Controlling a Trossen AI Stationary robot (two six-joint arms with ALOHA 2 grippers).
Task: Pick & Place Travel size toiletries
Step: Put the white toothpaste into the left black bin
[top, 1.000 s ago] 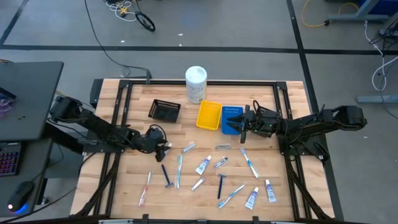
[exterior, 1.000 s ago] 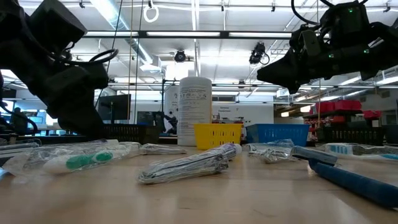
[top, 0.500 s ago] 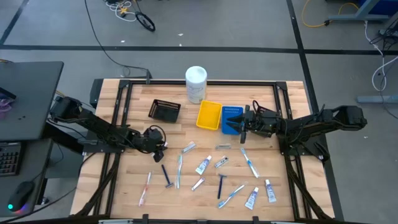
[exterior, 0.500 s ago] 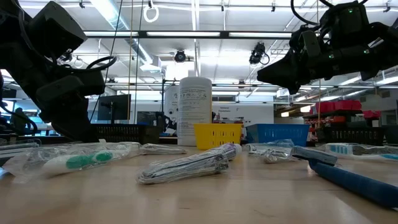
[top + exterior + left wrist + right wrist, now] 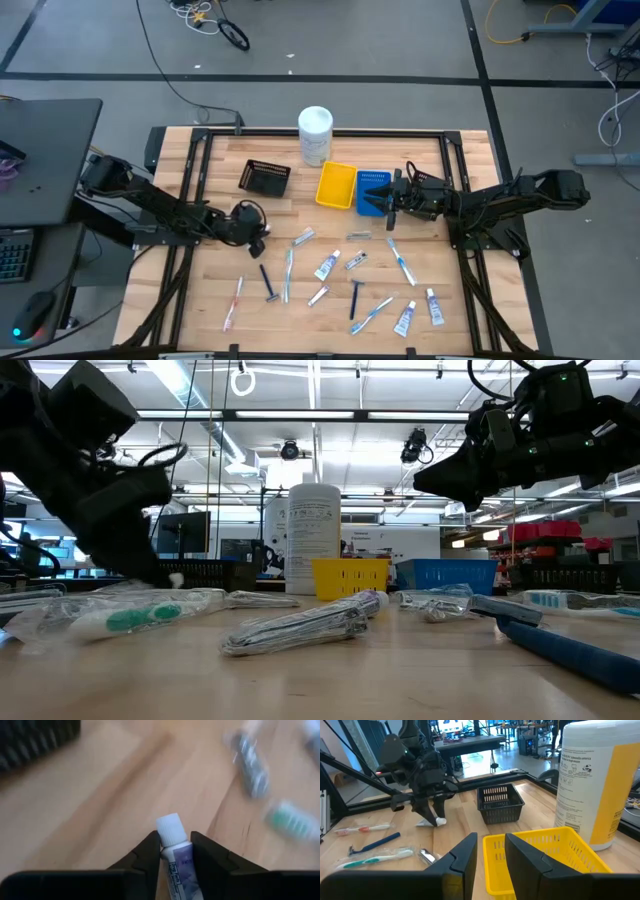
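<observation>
White-capped small tube [image 5: 174, 851] sits clamped between the left gripper's [image 5: 174, 855] two dark fingers in the left wrist view, low over the wooden table [image 5: 215, 290] near the black basket [image 5: 266, 177]; the high view shows that gripper [image 5: 262, 235] only as a dark mass with the tube hidden. Right gripper [image 5: 368, 196] hangs above the blue tray [image 5: 377, 179] beside the yellow tray [image 5: 335, 185], fingers a narrow gap apart and empty. Remaining toothbrushes [image 5: 288, 274], razors [image 5: 267, 283] and tubes [image 5: 327, 265] lie scattered on the table's near half.
</observation>
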